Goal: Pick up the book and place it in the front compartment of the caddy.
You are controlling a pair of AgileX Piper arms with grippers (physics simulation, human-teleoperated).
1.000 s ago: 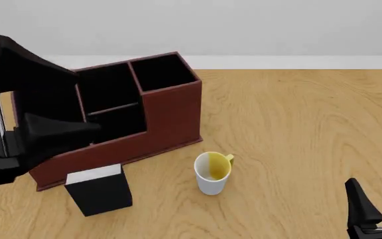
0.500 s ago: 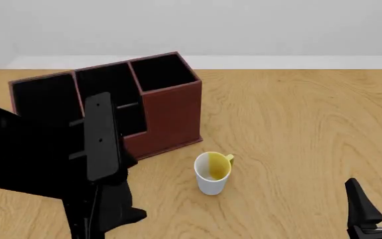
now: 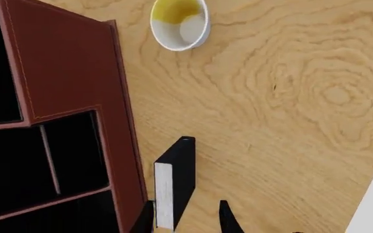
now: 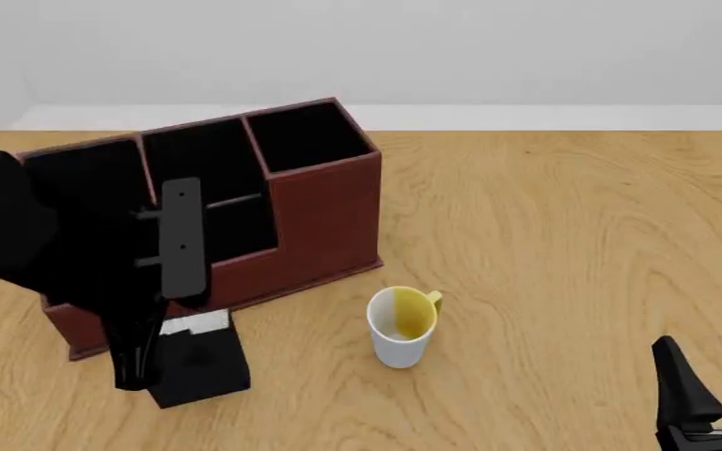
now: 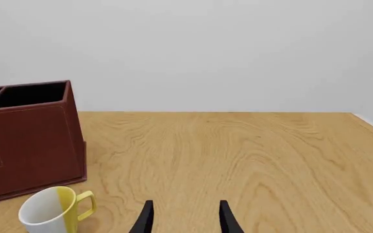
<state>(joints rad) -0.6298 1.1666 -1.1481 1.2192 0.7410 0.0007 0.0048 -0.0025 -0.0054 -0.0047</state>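
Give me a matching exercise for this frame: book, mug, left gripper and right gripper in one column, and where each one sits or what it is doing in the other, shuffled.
Things:
1. book
2. mug
3. left gripper
4. right gripper

Places or states:
A. open, low at the near right of the table, away from every object
B. upright on the table just in front of the caddy
C. open, lowered over the book
D. on bare wood to the right of the book, white outside, yellow inside

Pairs: 1-B, 2-D, 3-C, 4-A
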